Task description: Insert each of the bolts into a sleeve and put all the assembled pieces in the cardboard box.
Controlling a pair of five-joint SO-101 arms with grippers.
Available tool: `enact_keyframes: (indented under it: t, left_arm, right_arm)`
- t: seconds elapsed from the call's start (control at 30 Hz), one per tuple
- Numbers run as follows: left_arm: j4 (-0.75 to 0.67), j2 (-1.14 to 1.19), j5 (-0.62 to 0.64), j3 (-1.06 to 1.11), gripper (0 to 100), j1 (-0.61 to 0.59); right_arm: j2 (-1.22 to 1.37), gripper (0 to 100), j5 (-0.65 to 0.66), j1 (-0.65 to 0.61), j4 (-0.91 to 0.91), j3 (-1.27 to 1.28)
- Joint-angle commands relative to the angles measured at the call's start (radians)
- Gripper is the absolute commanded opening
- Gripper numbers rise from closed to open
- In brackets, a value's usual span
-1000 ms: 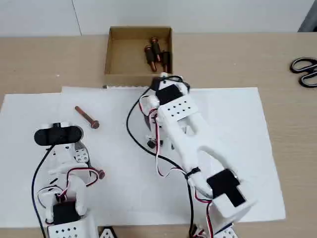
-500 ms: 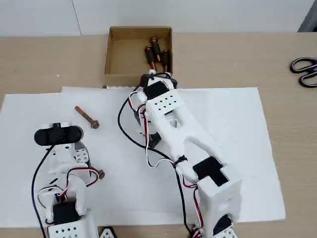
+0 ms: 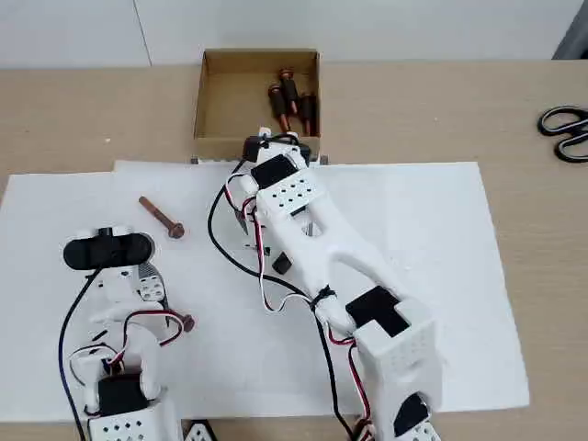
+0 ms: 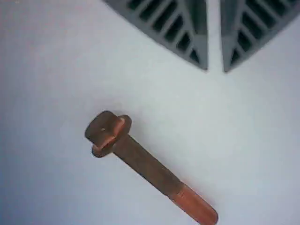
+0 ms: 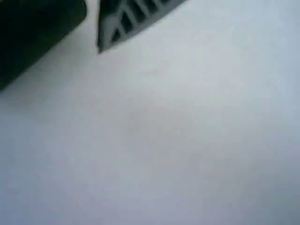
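Your left claw is nearly closed, just a thin slit between the tips, and it's gripping nothing. It hangs over the white paper with a bolt lying flat near it, not touching. From above, a loose bolt lies on the paper between your left arm and the cardboard box, and a bolt head pokes out beside that arm. Your right arm stretches over the paper, with the right wrist just by the box's near wall; honestly can't tell if the claw's wide or narrow. The assembled pieces lie in the box's right side. Scissors sit at the table edge.
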Motion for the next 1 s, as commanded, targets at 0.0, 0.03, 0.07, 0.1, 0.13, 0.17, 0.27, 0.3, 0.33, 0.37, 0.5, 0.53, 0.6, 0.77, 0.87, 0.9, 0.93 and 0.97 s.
enact_keyframes:
  t: [0.0, 0.03, 0.07, 0.1, 0.13, 0.17, 0.27, 0.3, 0.33, 0.37, 0.5, 0.53, 0.6, 0.77, 0.87, 0.9, 0.93, 0.97]
  left_arm:
    - [-0.023, -0.006, -0.002, -0.005, 1, -0.006]
    - [-0.023, -0.006, -0.002, -0.005, 1, -0.006]
    - [-0.023, -0.006, -0.002, -0.005, 1, -0.006]
    - [-0.023, -0.006, -0.002, -0.005, 1, -0.006]
    - [-0.023, -0.006, -0.002, -0.005, 1, -0.006]
    - [-0.023, -0.006, -0.002, -0.005, 1, -0.006]
    - [-0.023, -0.006, -0.002, -0.005, 1, -0.006]
    - [-0.023, -0.006, -0.002, -0.005, 1, -0.006]
    - [-0.023, -0.006, -0.002, -0.005, 1, -0.006]
    - [-0.023, -0.006, -0.002, -0.005, 1, -0.006]
    - [-0.023, -0.006, -0.002, -0.005, 1, -0.006]
    - [-0.023, -0.006, -0.002, -0.005, 1, -0.006]
    - [-0.023, -0.006, -0.002, -0.005, 1, -0.006]
    - [-0.023, -0.006, -0.002, -0.005, 1, -0.006]
    - [-0.023, -0.006, -0.002, -0.005, 1, -0.006]
    - [-0.023, -0.006, -0.002, -0.005, 1, -0.006]
    - [-0.023, -0.006, -0.002, -0.005, 1, -0.005]
    - [-0.025, -0.006, -0.002, -0.005, 1, -0.005]
  right_arm:
    - [0.001, 17.7, -0.008, -0.012, -0.022, -0.035]
    - [0.013, 17.7, -0.009, -0.012, -0.022, -0.035]
    - [0.024, 17.7, -0.009, -0.012, -0.021, -0.035]
    - [0.035, 17.7, -0.009, -0.012, -0.018, -0.035]
    - [0.045, 17.7, -0.009, -0.012, -0.016, -0.035]
    - [0.053, 17.7, -0.009, -0.012, -0.016, -0.035]
    - [0.068, 17.7, -0.009, -0.012, -0.018, -0.035]
    - [0.070, 17.7, -0.009, -0.012, -0.019, -0.035]
    - [0.070, 17.6, -0.009, -0.012, -0.021, -0.035]
    - [0.070, 17.6, -0.009, -0.012, -0.022, -0.035]
    - [0.070, 11.7, -0.009, -0.012, -0.022, -0.035]
    - [0.070, 7.1, -0.009, -0.010, -0.022, -0.035]
    - [0.070, 0.0, -0.009, -0.010, -0.019, -0.035]
    - [0.059, 0.3, -0.009, -0.008, -0.016, -0.040]
    - [0.015, 0.2, -0.008, -0.007, -0.015, -0.041]
    - [-0.016, 0.2, -0.008, -0.007, -0.015, -0.041]
    - [-0.047, 0.2, -0.003, -0.007, -0.016, -0.041]
    - [-0.081, 0.2, -0.002, -0.007, -0.016, -0.041]
